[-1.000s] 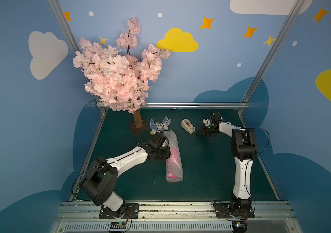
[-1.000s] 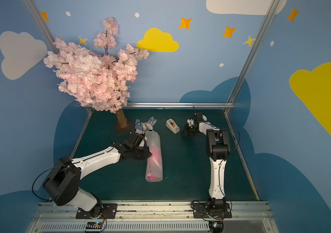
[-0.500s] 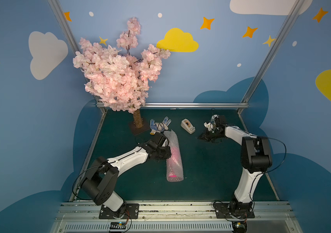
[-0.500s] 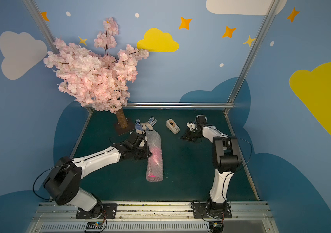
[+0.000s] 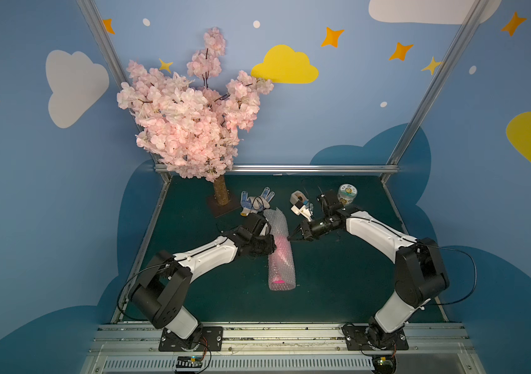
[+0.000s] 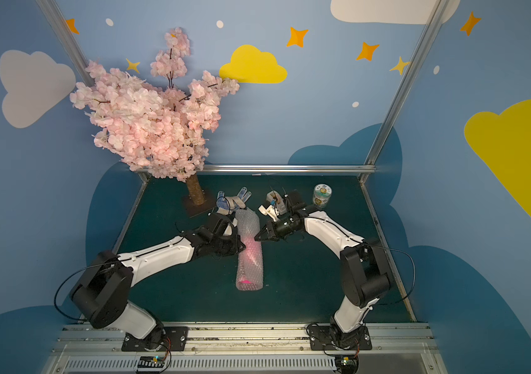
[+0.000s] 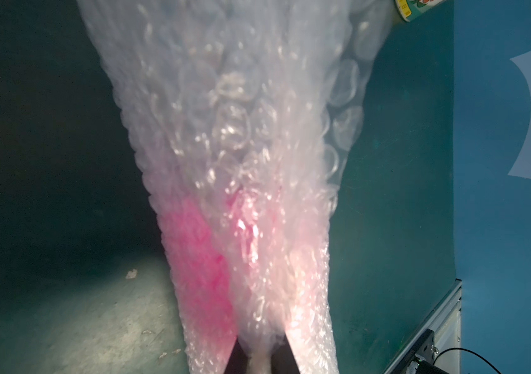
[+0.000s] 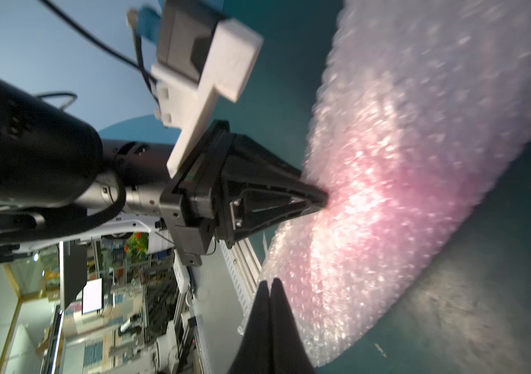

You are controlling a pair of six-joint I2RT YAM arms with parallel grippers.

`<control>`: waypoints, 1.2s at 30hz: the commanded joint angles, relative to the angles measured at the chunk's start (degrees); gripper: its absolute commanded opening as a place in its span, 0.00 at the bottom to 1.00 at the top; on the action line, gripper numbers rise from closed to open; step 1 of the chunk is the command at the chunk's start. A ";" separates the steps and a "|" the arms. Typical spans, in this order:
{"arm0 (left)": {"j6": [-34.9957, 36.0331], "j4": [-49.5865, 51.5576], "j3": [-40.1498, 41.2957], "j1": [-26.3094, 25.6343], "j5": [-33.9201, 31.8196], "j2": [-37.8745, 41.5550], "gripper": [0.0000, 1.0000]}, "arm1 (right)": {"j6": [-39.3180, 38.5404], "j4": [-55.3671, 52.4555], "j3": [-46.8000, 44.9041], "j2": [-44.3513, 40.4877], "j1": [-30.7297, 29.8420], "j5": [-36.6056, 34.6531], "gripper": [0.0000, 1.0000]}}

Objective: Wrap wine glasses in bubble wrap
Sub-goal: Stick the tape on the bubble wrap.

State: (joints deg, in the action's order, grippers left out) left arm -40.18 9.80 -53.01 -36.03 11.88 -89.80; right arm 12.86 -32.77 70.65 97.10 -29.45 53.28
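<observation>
- At the upper left of a top view, a pink blossom tree (image 5: 189,123) stands with its base at the back of the green mat (image 5: 338,285), well clear of the work.
- Left of centre, the left pincer (image 5: 271,248) is nearly closed and nips a fold of the bubble wrap (image 5: 282,262). I take it this stops the roll springing open.
- Just behind it lies a dotted glove (image 5: 254,202), close to the roll's far end. I cannot tell whether they touch.
- In the centre the bubble wrap lies as a tube running front to back. The pink goblet (image 5: 280,251) lies on its side inside, showing through the film, brightest at the near open end.
- Right of centre, the right pincer (image 5: 291,238) is closed tight and holds nothing. Its tip is moving in above the roll's right flank, still in the air, opposite the other pincer, probably to brace it or press down the loose edge.
- Behind it sits a tape dispenser (image 5: 297,197), handy for sealing. A small jar (image 5: 347,193) stands at the mat's upper right, well apart.
</observation>
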 commanded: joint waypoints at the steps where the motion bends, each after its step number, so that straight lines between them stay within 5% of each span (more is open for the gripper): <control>1: 0.98 1.71 1.50 -0.06 0.08 -0.61 0.12 | -3.26 -4.71 -0.55 0.99 -2.37 1.17 0.00; 36: -0.01 1.66 2.24 -0.30 -0.28 1.37 0.12 | 2.40 0.27 2.23 8.85 -7.73 -3.80 0.00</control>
State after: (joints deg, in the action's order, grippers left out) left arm -40.32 8.49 -51.83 -36.05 11.90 -89.17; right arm 14.11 -32.51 71.46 104.88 -36.73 50.85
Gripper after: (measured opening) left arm 0.121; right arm 0.047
